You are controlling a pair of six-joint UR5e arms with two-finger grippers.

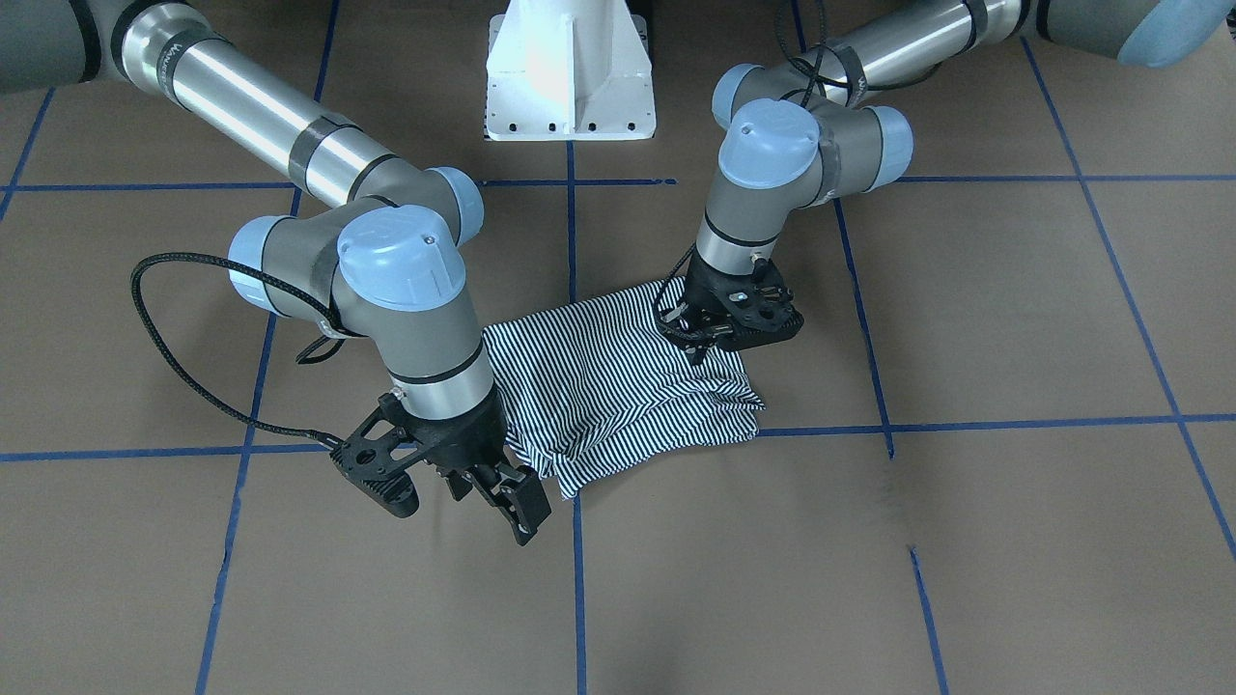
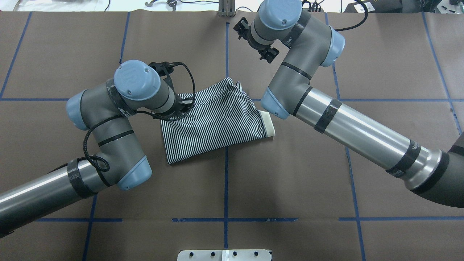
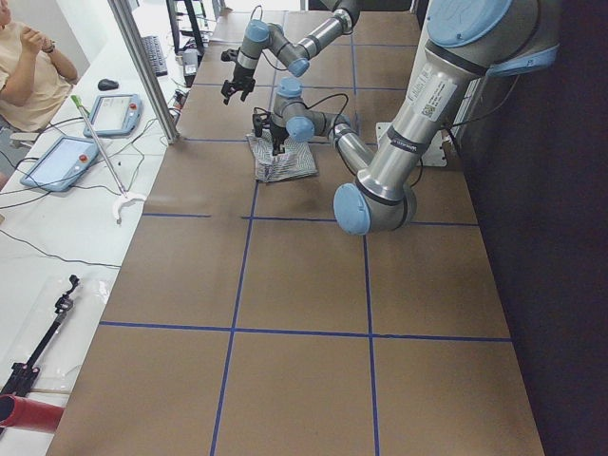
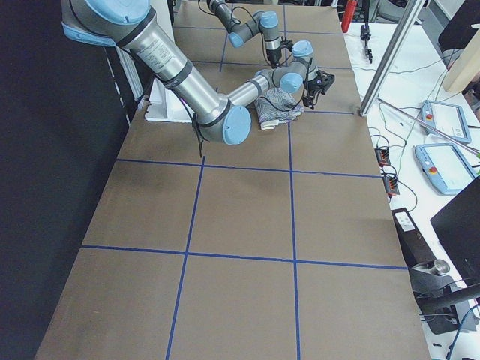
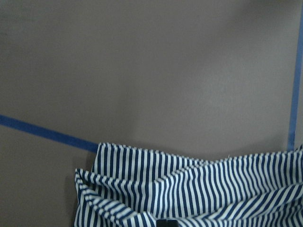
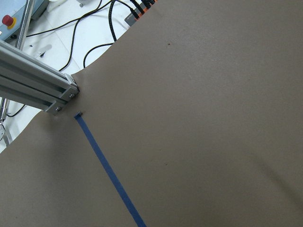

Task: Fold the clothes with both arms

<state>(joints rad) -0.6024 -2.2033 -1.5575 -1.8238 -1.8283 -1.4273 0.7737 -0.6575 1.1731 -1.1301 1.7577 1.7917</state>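
The striped polo shirt (image 2: 214, 123) lies on the brown table (image 2: 290, 181) pretty much in the middle, straddling the blue tape line (image 2: 226, 181) that runs out from the robot. From where I stand it looks well on the way: it is down to a compact, roughly rectangular packet with no sleeve sticking out, and the cream collar (image 2: 267, 125) peeks from the edge on the right arm's side. The edge nearest the robot is straight and flat. The far edge is another matter, with layers bunched and not lined up, as the front-facing view shows. The left gripper (image 1: 697, 349) is low over the shirt near its left edge, fingertips close to the cloth where creases gather. Its fingers look close together, but I cannot tell whether they pinch a fold or merely hover over it, and its wrist camera shows rumpled stripes, bare table and blue tape, with a sliver of black at the bottom. The right gripper (image 1: 492, 494) hangs above the table just off the shirt's far corner, jaws spread apart and holding nothing; its own camera sees mostly bare table and tape. So I'd judge the main folds are done, and what is left is tidying that rumpled far edge, perhaps one last fold to tuck the collar in, then letting go and drawing both arms clear
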